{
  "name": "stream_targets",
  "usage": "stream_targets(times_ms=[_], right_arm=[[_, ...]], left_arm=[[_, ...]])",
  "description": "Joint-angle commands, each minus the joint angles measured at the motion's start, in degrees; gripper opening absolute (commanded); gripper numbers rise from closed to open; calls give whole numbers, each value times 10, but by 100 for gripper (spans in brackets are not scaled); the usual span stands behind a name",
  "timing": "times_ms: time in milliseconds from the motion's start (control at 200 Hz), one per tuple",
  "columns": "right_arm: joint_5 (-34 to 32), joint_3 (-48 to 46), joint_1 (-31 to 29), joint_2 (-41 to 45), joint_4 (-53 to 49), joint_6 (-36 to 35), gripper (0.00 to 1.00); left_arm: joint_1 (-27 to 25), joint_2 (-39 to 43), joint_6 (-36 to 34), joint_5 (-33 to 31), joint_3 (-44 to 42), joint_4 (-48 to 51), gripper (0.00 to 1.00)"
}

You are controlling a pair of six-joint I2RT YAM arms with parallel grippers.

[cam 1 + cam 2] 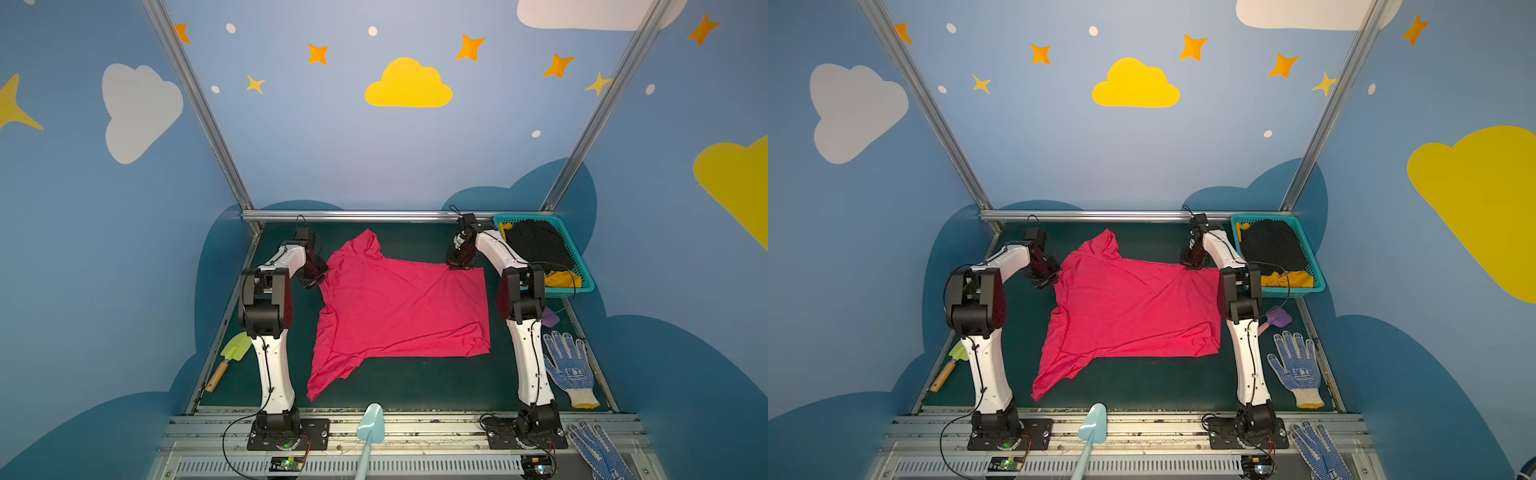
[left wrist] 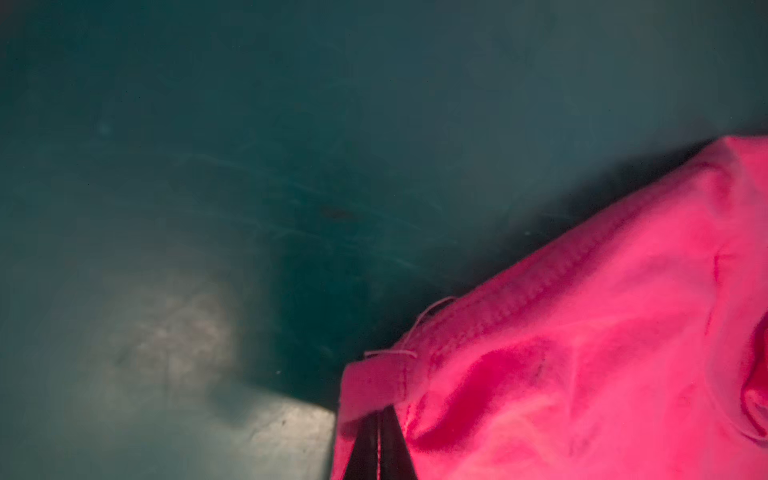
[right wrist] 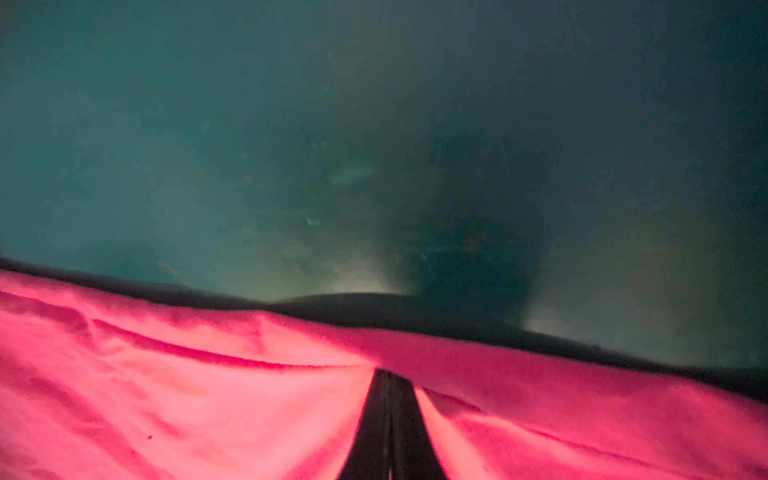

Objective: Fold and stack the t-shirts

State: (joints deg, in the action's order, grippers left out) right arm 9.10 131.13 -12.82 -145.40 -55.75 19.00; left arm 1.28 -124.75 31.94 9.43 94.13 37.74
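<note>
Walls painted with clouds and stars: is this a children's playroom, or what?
Likely a robot test booth, not a playroom: a left arm and right arm bolted at a green table, a pink t-shirt spread between them, a basket of more clothes, and metal-framed panel walls.

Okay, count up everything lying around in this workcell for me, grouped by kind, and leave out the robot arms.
T-shirts: 3 (pink t-shirt, black t-shirt, yellow t-shirt)
Work gloves: 2 (glove on the mat, glove on the front rail)
Toy spades: 3 (green spade, blue spade, purple spade)
Basket: 1
Total: 9
</note>
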Motion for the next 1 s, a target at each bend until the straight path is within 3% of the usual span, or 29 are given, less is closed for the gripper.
stream_targets(times_ms=[0,250,366,566,706,841,996], right_arm=[[37,18,10,-1,-1,-10,1],[106,99,13,-16,14,-11,4],[124,86,9,26,-7,-27,8],[112,-144,-26,198,60,-44,17],[107,-304,-55,301,110,-39,19],[95,-411,-84,355,145,-25,20],[98,-494,-94,367,179,6,20]], left_arm=[[0,-8,-18,-12,26,27,7],[1,-22,-37,-14,133,60,6],[-10,5,-51,-13,154,91,7],[-80,108,-82,-30,54,128,17],[-144,177,-75,-49,-74,126,18],[-184,219,-63,-62,-167,122,18],[-186,238,-44,-73,-242,103,15]])
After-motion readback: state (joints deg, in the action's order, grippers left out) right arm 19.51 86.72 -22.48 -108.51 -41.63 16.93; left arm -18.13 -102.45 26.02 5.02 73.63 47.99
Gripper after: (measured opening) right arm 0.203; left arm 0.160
